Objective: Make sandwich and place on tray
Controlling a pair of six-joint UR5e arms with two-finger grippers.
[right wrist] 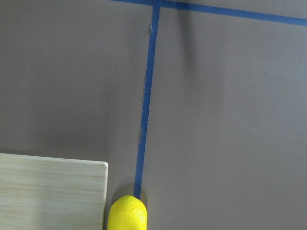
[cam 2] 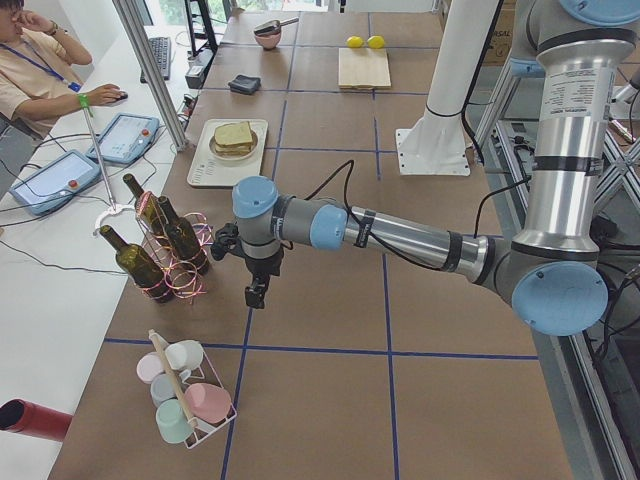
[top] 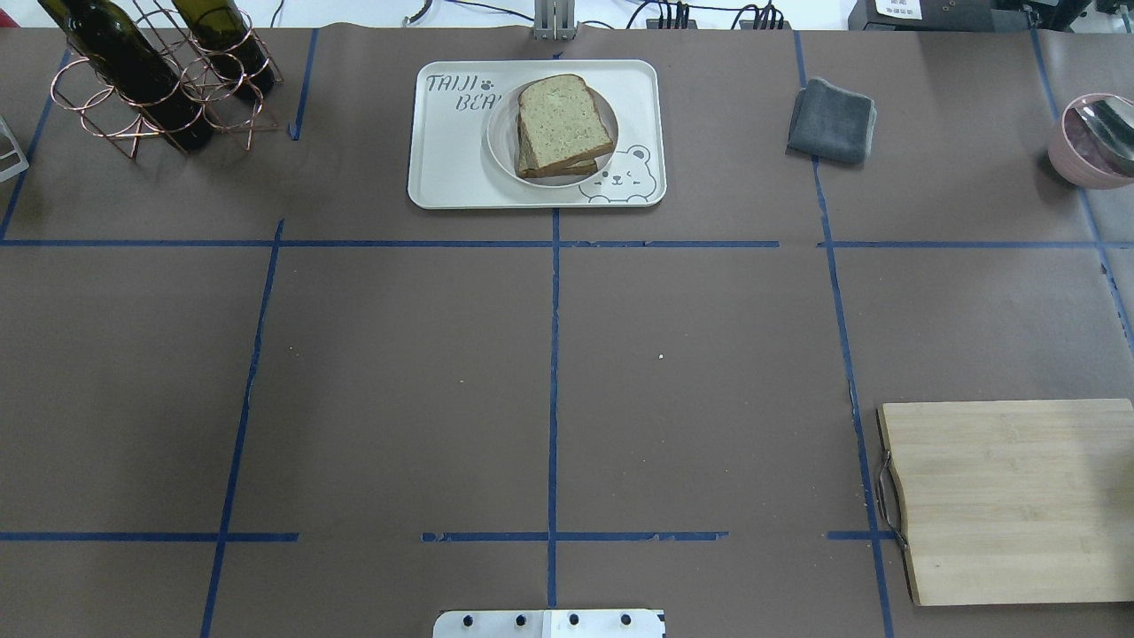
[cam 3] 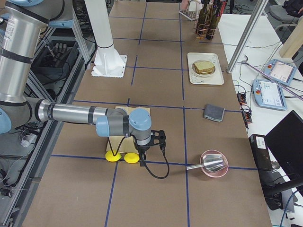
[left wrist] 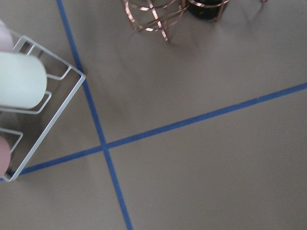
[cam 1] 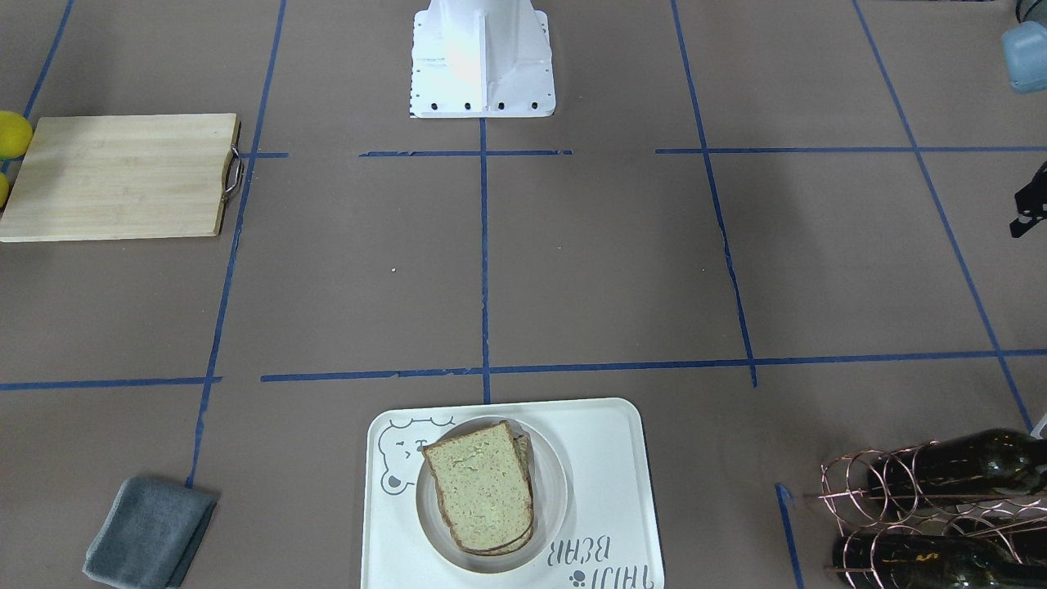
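Observation:
The sandwich (top: 563, 124) is two stacked bread slices with dark crust on a small round white plate (top: 500, 146). The plate stands on the cream tray (top: 452, 168) with the bear drawing, at the table's far middle. No egg shows. Sandwich (cam 1: 483, 491) and tray (cam 1: 605, 458) also show in the front view. My left gripper (cam 2: 257, 293) hangs over bare table near the bottle rack, far from the tray. My right gripper (cam 3: 143, 155) hangs by the lemons near the cutting board. Both are wide open.
A wooden cutting board (top: 1010, 496) lies at the near right, with two lemons (cam 3: 113, 156) beside it. A grey cloth (top: 831, 120) lies right of the tray. A copper bottle rack (top: 151, 80) stands far left. A pink bowl (top: 1094, 142) stands far right. A cup rack (cam 2: 185, 395) stands at the left end.

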